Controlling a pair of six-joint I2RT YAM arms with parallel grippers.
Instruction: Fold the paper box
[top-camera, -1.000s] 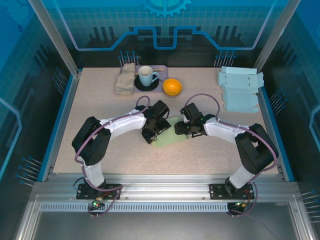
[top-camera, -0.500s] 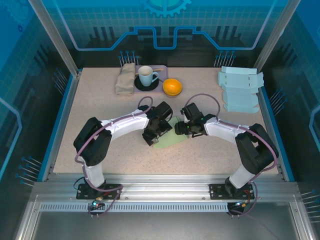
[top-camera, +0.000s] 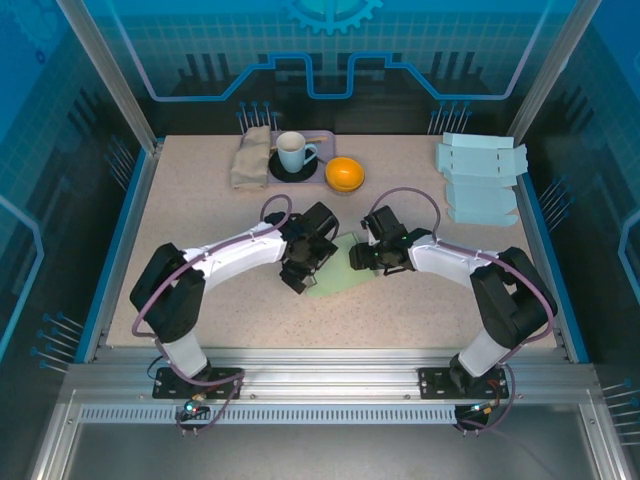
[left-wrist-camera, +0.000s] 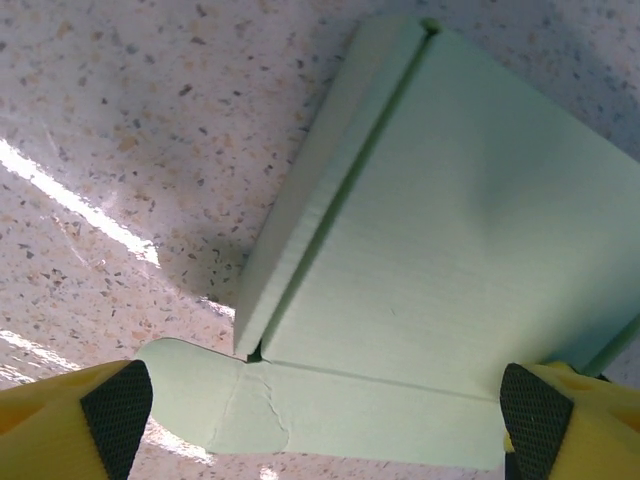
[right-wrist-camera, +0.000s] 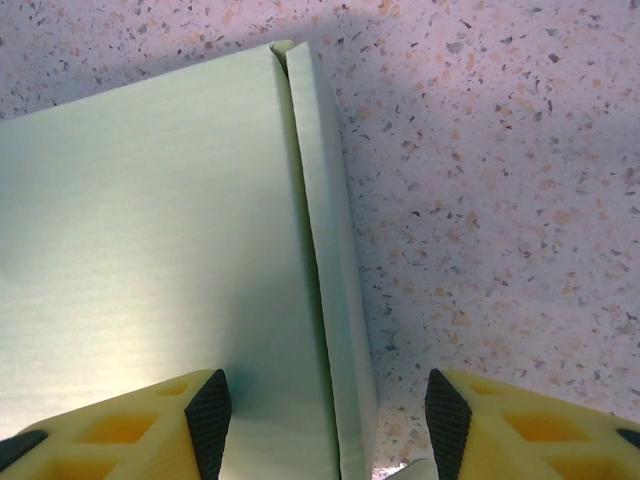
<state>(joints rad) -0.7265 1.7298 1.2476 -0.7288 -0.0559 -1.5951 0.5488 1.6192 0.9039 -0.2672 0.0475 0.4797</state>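
So the left pincer (left-wrist-camera: 325, 408) gapes wide over the end flap (left-wrist-camera: 390, 415) of the mostly folded green paper box (left-wrist-camera: 450, 230), while the right pincer (right-wrist-camera: 322, 420) sits half-open astride a side flap (right-wrist-camera: 335, 250), neither gripping, just lining up folds, I'd guess.

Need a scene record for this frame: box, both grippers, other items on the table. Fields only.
box: green, lying mid-table, mostly folded up, a side flap creased
left gripper: open, over box, fingers astride its corner flap, no grip
right gripper: open, over box, fingers astride the side-flap crease, no grip
blanks: blue stack, far right corner
far edge: cloth, cup, orange bowl
task state: box not yet fully formed
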